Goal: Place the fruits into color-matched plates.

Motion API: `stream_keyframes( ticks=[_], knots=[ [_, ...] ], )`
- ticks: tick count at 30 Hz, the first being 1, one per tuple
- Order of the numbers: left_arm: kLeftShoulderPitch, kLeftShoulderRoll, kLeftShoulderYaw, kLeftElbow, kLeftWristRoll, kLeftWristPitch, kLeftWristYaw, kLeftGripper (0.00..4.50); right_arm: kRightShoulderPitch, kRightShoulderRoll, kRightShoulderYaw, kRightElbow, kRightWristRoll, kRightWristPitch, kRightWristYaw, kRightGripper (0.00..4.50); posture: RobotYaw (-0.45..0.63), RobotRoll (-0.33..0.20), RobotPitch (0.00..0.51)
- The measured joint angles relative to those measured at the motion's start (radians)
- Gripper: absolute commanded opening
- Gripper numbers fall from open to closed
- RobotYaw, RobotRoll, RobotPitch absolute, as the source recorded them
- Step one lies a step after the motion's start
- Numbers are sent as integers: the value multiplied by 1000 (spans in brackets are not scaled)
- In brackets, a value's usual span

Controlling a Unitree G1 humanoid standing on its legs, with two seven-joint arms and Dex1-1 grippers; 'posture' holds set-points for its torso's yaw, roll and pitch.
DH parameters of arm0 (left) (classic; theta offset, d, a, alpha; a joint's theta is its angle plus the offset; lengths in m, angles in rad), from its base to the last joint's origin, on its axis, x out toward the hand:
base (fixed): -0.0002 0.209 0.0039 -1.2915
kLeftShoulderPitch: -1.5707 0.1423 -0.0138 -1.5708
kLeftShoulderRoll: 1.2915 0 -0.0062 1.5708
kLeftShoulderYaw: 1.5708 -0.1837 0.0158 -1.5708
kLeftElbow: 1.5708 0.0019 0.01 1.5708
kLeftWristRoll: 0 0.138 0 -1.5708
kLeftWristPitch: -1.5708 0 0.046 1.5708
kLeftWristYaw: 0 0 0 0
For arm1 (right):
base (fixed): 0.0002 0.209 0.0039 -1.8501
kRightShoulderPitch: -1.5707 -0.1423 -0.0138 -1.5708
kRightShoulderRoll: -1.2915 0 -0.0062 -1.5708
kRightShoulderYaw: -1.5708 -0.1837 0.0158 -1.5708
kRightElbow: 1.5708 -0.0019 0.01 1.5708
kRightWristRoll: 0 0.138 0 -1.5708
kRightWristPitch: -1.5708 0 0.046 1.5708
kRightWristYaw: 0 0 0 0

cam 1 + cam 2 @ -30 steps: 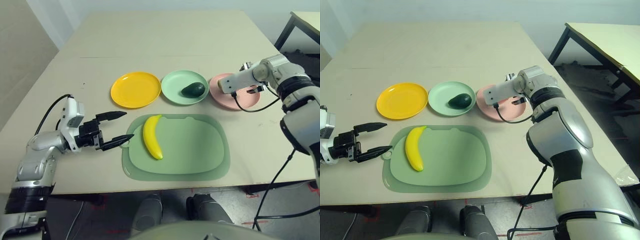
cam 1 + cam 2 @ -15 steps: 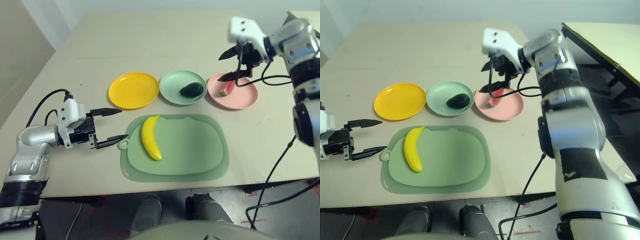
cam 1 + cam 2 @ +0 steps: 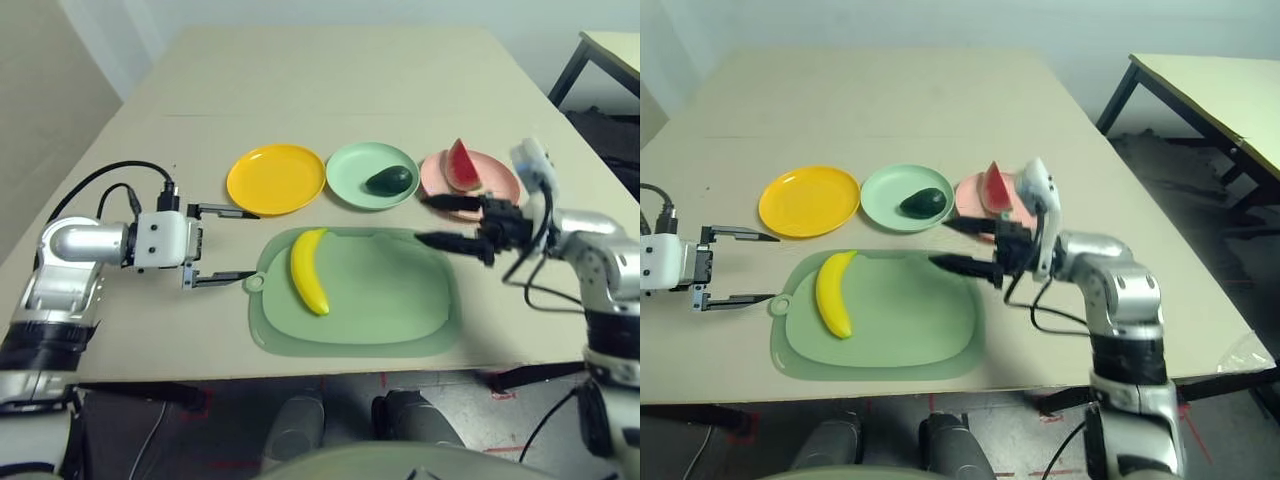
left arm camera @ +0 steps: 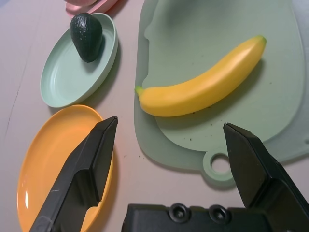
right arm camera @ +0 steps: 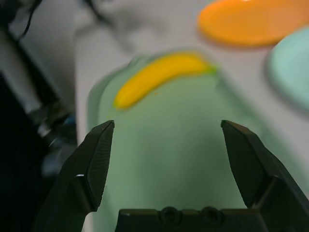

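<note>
On the mat [image 3: 390, 300] lies the banana [image 3: 307, 271]; both claws, left [image 3: 226, 244] and right [image 3: 438, 220], gape wide, empty

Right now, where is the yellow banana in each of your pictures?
Left eye view: the banana lies on the left part of the green cutting mat.
Right eye view: the same place, on the mat's left part.
Left wrist view: it lies on the mat, beyond the open left end effector.
Right wrist view: blurred, far across the mat.
Shared landmark: the yellow-orange plate.
</note>
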Motion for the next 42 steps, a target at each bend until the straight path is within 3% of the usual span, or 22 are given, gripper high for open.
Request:
stream_keyframes(
  ticks=[3,7,15,20,25,29,32,35,42],
  knots=[
    [1,0,0,-3,-18,55,4,4500,44,-4,11,66,-12,-168,19,4465,123,0,75],
    [111,1,55,-13,-96,210,48,4500,96,6,17,126,-35,-416,28,4465,123,0,75],
    [319,-1,191,-66,-175,328,118,4500,145,24,-4,131,0,-564,-40,4465,179,0,68],
    [319,-2,197,-83,-183,340,105,4500,150,13,-28,192,34,-629,-38,4465,183,0,68],
    [163,-1,130,-13,-141,279,21,4500,158,-19,-61,233,84,-659,1,4465,168,0,62],
    [-22,-14,8,72,-33,83,-65,4500,197,-24,-64,226,107,-675,25,4465,130,0,56],
    [-152,-63,-70,115,16,-33,-111,4500,219,-28,-68,212,119,-662,10,4465,102,0,55],
    [-254,-82,-184,126,29,-142,-151,4500,219,-27,-71,172,133,-616,-48,4465,79,0,53],
    [-499,-45,-524,198,39,-326,-165,4500,228,-19,-77,118,151,-580,-106,4465,28,0,50]
  ],
)
